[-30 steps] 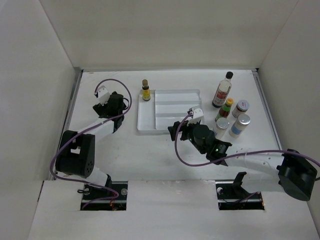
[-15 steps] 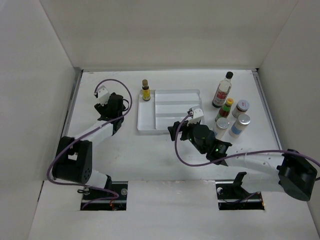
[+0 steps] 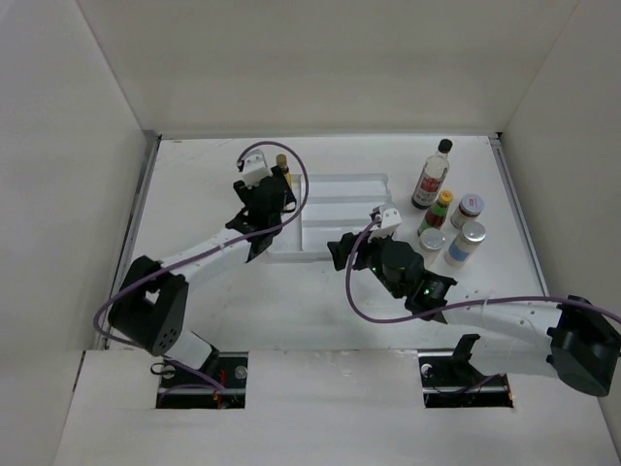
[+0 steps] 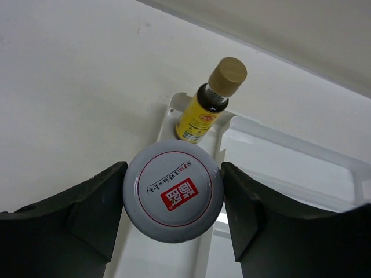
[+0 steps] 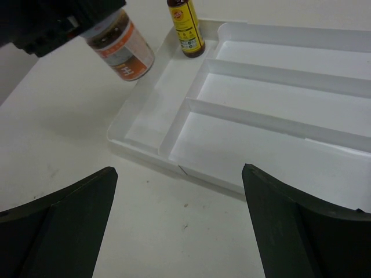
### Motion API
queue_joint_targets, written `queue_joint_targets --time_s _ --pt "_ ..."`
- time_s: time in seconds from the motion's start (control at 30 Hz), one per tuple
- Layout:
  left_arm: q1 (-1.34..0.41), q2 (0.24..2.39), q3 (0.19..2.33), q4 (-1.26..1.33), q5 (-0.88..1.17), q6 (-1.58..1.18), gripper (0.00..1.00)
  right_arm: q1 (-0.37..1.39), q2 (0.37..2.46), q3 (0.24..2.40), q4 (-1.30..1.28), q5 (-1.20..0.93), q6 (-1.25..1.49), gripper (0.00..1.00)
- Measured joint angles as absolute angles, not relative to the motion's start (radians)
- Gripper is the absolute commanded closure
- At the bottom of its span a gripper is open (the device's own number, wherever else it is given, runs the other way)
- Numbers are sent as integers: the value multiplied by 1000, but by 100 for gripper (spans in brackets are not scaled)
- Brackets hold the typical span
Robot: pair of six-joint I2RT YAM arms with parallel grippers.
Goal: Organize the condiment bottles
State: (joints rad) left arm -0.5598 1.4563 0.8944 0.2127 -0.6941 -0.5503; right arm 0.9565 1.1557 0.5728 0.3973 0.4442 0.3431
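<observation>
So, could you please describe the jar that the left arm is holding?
On the white divided tray mid-table, look over its left end: the left fingers clamp a short jar. Unlike the slim yellow bottle nearby, it has a wide silver lid stamped red.

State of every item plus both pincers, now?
left pincer: shut on orange-label jar
orange-label jar: held above tray's left end, lidded
right pincer: open, empty
white tray: compartments in view empty but for small yellow bottle in the left one
small yellow bottle: upright, capped, at tray's far-left corner
tall dark bottle: upright, capped
green bottle: upright, capped
three table jars: upright, lidded
</observation>
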Motion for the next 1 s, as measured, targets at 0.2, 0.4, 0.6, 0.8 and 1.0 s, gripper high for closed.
queue_joint_targets --time_s 0.2,0.4,0.6,0.8,1.0 --pt "-574 1649 1001 237 -674 -519 60 955 1131 572 398 445 343 4" --pt "-575 1755 1063 245 -665 -490 60 955 1130 572 397 445 343 3" --pt "-575 1816 1069 275 -663 -475 55 955 1130 572 398 445 343 6" --pt "-575 1839 1069 326 -671 -470 34 955 1129 564 397 444 338 32" --pt "-589 1810 1040 405 -678 -459 10 955 1077 553 393 447 328 62"
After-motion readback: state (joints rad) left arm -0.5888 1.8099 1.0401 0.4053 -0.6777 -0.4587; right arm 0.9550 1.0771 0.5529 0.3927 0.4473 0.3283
